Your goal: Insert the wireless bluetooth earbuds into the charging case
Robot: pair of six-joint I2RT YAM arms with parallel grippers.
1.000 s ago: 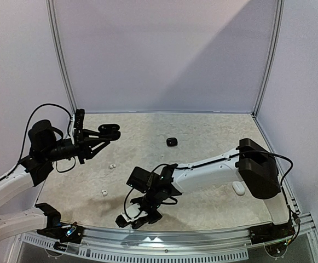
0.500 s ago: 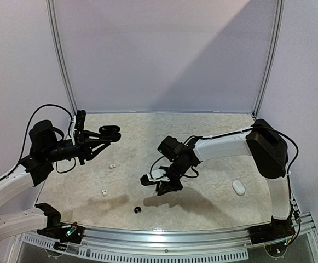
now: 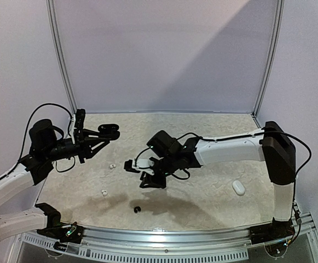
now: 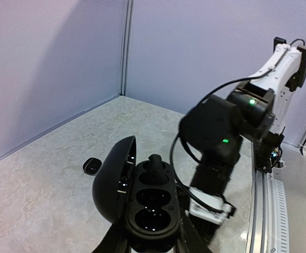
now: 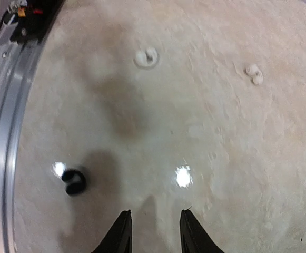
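The right end effector [image 5: 155,213] hangs above the counter [image 5: 205,132] with its two fingers slightly parted and nothing between them. In the overhead view, three loose earbuds lie around it. One black earbud [image 5: 75,182] is at about 6 o'clock near the front rail [image 3: 164,233], and two white earbuds [image 5: 146,57] lie apart from each other at about 8 and 10 o'clock. None of them touches a finger. Further out, at about 4 o'clock, one white pebble-shaped case [image 3: 238,188] rests near the right edge. The right arm [image 3: 230,149] stretches across the middle of the counter. At about 10 o'clock the left end effector [image 4: 153,226] is held off the surface, clamped on the base of one black charging case [image 4: 150,205]. The case's lid [image 4: 113,176] stands swung open to the side. Two of its wells look empty, and something black sits in the far well, though whether it is an earbud cannot be told. From the left wrist camera, the right arm's wrist blocks the view just beyond the case, and one small black pebble [image 4: 92,165] lies on the counter past the lid.
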